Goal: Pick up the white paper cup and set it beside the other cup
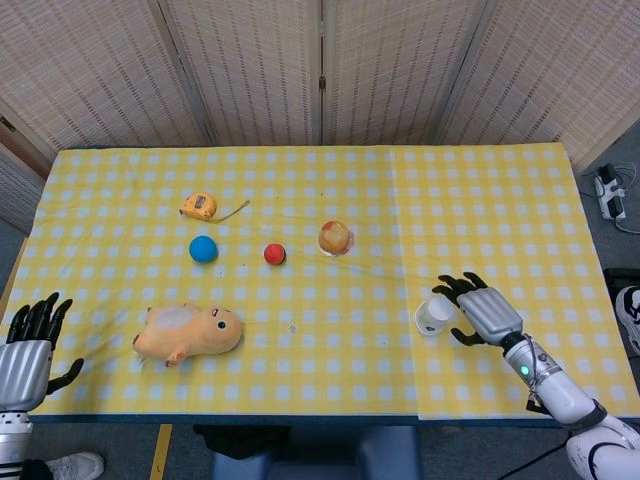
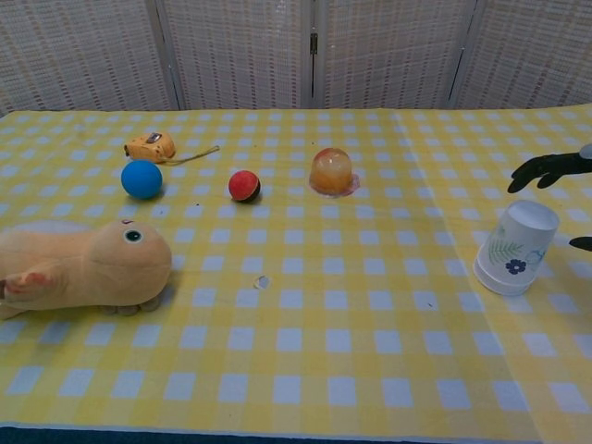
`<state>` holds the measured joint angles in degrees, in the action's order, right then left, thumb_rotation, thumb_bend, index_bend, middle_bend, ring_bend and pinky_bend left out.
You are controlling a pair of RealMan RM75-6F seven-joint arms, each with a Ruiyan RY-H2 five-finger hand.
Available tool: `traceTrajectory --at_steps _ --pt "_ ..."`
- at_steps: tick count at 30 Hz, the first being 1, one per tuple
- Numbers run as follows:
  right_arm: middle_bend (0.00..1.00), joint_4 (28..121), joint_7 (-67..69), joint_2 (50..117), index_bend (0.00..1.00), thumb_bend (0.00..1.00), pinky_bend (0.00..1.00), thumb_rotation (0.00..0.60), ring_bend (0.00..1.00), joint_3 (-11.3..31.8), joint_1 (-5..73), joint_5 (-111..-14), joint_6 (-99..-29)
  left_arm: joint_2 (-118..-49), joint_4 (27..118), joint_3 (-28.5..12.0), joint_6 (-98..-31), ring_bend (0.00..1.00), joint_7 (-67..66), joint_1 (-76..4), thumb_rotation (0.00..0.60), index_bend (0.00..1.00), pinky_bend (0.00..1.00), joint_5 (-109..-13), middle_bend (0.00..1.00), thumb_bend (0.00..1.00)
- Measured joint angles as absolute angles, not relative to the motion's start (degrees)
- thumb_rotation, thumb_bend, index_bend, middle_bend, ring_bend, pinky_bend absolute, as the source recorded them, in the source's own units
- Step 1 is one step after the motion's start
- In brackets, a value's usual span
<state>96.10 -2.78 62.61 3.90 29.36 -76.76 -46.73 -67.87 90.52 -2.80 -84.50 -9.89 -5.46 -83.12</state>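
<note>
White cup sits upside down, near right on our table. Our right hand hovers beside it, fingers spread, empty. Next we close around it, then carry it to the far orange cup.

White paper cup: upside down on yellow checked cloth, wide rim down, leaning slightly; green leaf sprig and small dark blue flower printed on side. Your right hand's fingers spread just past its upper edge, thumb tip low at its right side; contact cannot tell. From above, cup sits just left of those fingertips. Other cup: translucent orange, dome-like, also inverted, well apart from your fingers, up and left across cloth.
</note>
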Motion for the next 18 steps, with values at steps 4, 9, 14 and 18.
traceTrajectory --at_steps 4,9,14,18 --pt "0.11 96.1 -2.5 62.5 0.21 0.44 0.05 0.600 0.14 4.0 30.3 -75.9 -45.7 -68.1 90.1 -2.7 -84.3 0.00 -9.7 -5.5 0.600 0.05 0.00 -83.1 0.00 0.32" --pt "0.11 96.4 -1.8 62.2 0.23 0.47 0.05 0.600 0.14 4.0 31.2 -75.2 -44.7 -68.3 89.7 -2.8 -84.4 0.00 -9.3 -5.5 0.600 0.05 0.00 -83.1 0.00 0.32" --pt "0.11 96.0 -1.7 62.4 0.23 0.47 0.05 0.600 0.15 3.8 31.6 -74.4 -44.2 -68.5 89.3 -2.7 -84.4 0.00 -9.0 -5.4 0.600 0.04 0.00 -83.1 0.00 0.32" --pt "0.12 95.6 -1.6 62.7 0.24 0.47 0.05 0.600 0.15 3.6 31.9 -73.8 -44.0 -68.7 89.1 -2.7 -84.1 0.00 -9.0 -5.5 0.600 0.04 0.00 -83.1 0.00 0.32"
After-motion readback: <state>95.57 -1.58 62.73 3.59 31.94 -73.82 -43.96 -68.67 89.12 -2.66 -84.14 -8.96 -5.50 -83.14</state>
